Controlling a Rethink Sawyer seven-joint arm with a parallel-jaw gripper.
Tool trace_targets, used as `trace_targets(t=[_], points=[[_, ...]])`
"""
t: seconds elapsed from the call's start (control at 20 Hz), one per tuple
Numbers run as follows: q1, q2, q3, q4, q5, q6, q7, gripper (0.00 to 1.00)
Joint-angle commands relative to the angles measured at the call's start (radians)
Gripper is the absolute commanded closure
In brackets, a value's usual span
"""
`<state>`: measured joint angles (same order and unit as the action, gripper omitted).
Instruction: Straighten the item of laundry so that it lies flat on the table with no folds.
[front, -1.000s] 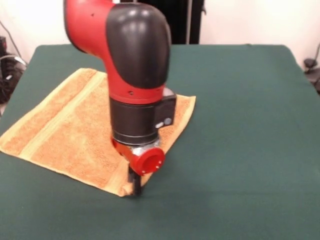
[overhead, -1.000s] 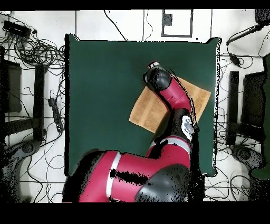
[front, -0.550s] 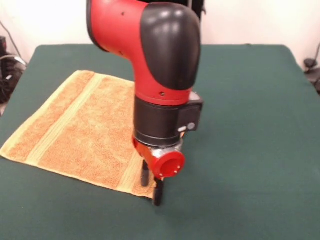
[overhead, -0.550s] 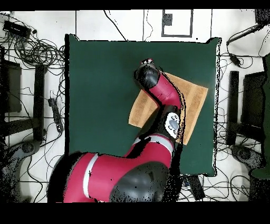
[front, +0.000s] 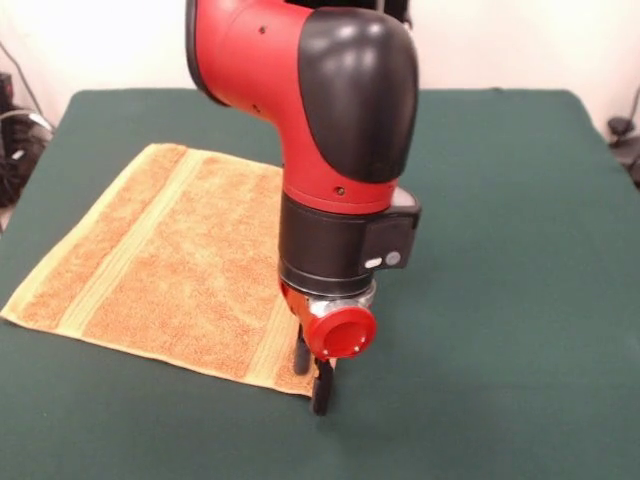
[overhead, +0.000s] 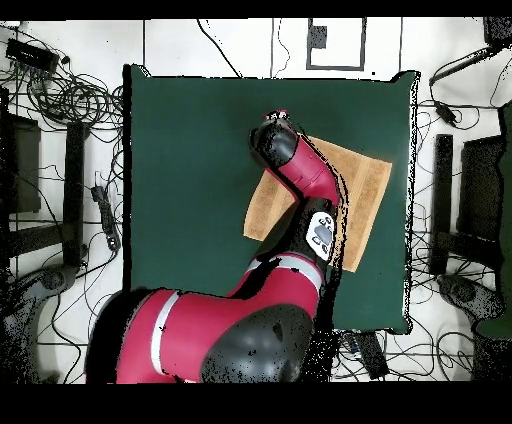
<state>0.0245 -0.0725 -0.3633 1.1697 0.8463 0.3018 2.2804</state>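
My pincer (front: 312, 378) is down at the near right corner of the towel (front: 170, 262), two dark fingers (front: 322, 385) showing below the red wrist cap. One finger sits at the towel's edge, the other just off it on the bare cloth; a small gap between them. Whether they're pinching the corner or just spread over it, can't tell — wrist blocks the contact.

Towel lies on the surface (front: 500, 250), left half in the front view, spread out nearly flat, paler bands running along its edges. Its right part is hidden behind my arm (front: 330, 140). In the overhead view the towel (overhead: 365, 190) sits toward the right side of the surface (overhead: 190, 170), turned at a slant to the edges, my arm (overhead: 300, 175) crossing over its middle.

No containers anywhere. Around the surface, on the floor: cables (overhead: 70, 95) and dark stands (overhead: 440, 200), well apart from the towel.
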Motion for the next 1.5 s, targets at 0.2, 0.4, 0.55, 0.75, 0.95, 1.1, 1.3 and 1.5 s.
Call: trace_targets(t=[0.2,0.4,0.55,0.75,0.95,1.1,1.3,1.5], points=[[-0.016,0.017,0.154,0.173,-0.028,0.129,0.158,0.0],[-0.027,-0.018,0.154,0.221,-0.051,0.117,0.119,0.0],[-0.036,-0.045,0.14,0.241,-0.084,0.117,0.082,0.0],[-0.052,-0.086,0.134,0.282,-0.137,0.066,0.035,0.0],[-0.102,-0.2,0.162,0.391,-0.225,0.045,-0.046,0.0],[-0.155,-0.325,0.21,0.498,-0.291,0.047,-0.099,0.0],[-0.211,-0.473,0.243,0.618,-0.373,0.06,-0.109,0.0],[-0.295,-0.583,0.217,0.701,-0.515,0.138,-0.201,0.0]])
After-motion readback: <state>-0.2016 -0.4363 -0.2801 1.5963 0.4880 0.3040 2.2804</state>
